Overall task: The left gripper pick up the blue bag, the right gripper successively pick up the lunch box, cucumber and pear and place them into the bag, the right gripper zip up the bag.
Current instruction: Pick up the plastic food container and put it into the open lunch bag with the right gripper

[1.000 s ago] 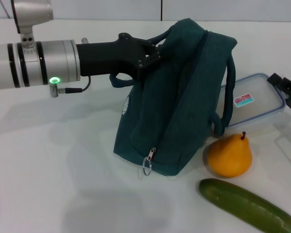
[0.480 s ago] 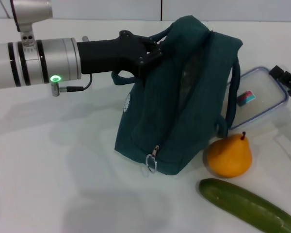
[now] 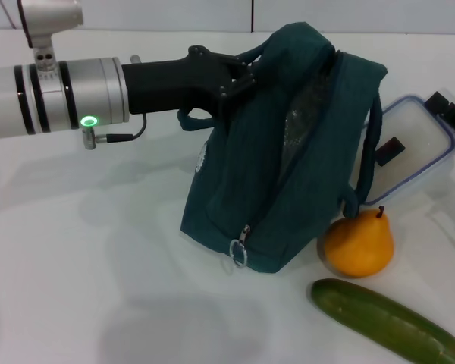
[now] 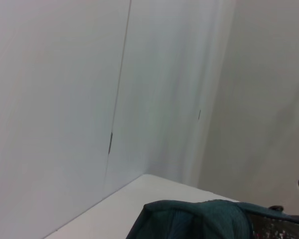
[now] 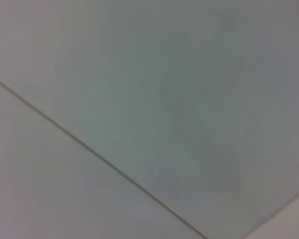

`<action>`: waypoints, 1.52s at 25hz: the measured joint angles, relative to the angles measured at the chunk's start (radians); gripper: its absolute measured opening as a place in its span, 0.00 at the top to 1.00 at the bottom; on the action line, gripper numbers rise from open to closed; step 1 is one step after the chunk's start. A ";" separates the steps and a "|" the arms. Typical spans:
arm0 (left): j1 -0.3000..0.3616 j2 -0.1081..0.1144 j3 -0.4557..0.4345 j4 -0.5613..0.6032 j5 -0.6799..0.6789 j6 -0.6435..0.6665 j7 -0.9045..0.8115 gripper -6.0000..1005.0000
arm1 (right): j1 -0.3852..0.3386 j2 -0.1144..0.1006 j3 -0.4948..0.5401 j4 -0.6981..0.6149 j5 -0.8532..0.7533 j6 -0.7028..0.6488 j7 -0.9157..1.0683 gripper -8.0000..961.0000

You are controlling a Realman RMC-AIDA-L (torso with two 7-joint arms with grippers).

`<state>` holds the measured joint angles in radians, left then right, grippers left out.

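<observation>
Standing upright near the middle of the tabletop, the blue bag has its mouth parted along the top, with silvery lining showing and the zipper pull hanging low at the near end. I have the left claw closed on the bag's upper edge by the near handle, arm reaching in level from my left. Behind the bag, tilted up on its far side, is the lunch box; the right claw is at the lunch box's far edge, mostly out of frame, so I cannot tell whether its fingers are open or closed. The pear rests just beside the bag's near right corner, and the cucumber lies nearer me.

As I judge it, the lunch box is the step in hand. I would keep the left claw firm and high so the mouth gapes, then bring the box over the opening level and lower it narrow side first, clear of the far handle.
</observation>
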<state>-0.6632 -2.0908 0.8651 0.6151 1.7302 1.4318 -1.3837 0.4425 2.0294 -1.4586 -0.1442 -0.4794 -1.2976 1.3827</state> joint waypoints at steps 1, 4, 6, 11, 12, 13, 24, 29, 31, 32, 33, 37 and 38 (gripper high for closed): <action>0.000 0.000 0.000 0.000 0.000 0.000 0.000 0.92 | 0.000 0.000 0.000 0.000 0.001 -0.011 -0.012 0.79; 0.001 0.000 0.000 0.000 -0.009 -0.001 -0.001 0.92 | -0.003 -0.001 0.000 0.000 0.001 -0.026 -0.025 0.80; 0.001 0.000 0.000 0.000 -0.010 -0.001 -0.002 0.92 | -0.013 -0.005 0.001 -0.001 0.009 -0.057 -0.042 0.81; 0.001 0.000 0.000 0.000 -0.010 -0.001 -0.004 0.92 | -0.024 -0.011 0.001 -0.001 0.023 -0.080 -0.064 0.90; 0.001 0.000 0.000 0.000 -0.010 -0.001 -0.004 0.92 | -0.025 -0.011 0.001 -0.001 0.024 -0.079 -0.067 0.90; 0.002 0.000 0.000 0.000 -0.010 -0.001 -0.004 0.92 | -0.025 -0.011 0.001 -0.001 0.025 -0.077 -0.069 0.90; 0.009 0.000 0.000 -0.008 -0.010 0.004 -0.002 0.92 | -0.034 -0.017 0.033 -0.002 0.029 -0.148 -0.119 0.90; 0.019 0.004 -0.002 0.018 -0.019 0.039 -0.019 0.92 | -0.037 -0.031 0.066 -0.039 0.031 -0.213 -0.132 0.90; 0.026 0.005 -0.003 0.044 -0.020 0.059 -0.041 0.92 | -0.038 -0.037 0.066 -0.060 0.032 -0.223 -0.133 0.90; 0.030 0.006 -0.002 0.057 -0.020 0.065 -0.055 0.92 | -0.038 -0.040 0.067 -0.071 0.033 -0.228 -0.132 0.90; 0.033 0.006 -0.001 0.069 -0.020 0.068 -0.067 0.92 | -0.038 -0.042 0.066 -0.081 0.033 -0.234 -0.132 0.90; 0.034 0.006 0.000 0.085 -0.020 0.069 -0.094 0.92 | -0.034 -0.052 0.068 -0.141 0.038 -0.265 -0.118 0.90; 0.034 0.006 0.000 0.088 -0.018 0.070 -0.100 0.92 | -0.031 -0.054 0.071 -0.167 0.041 -0.280 -0.108 0.90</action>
<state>-0.6288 -2.0852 0.8649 0.7026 1.7117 1.5013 -1.4841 0.4112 1.9754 -1.3874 -0.3115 -0.4383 -1.5775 1.2746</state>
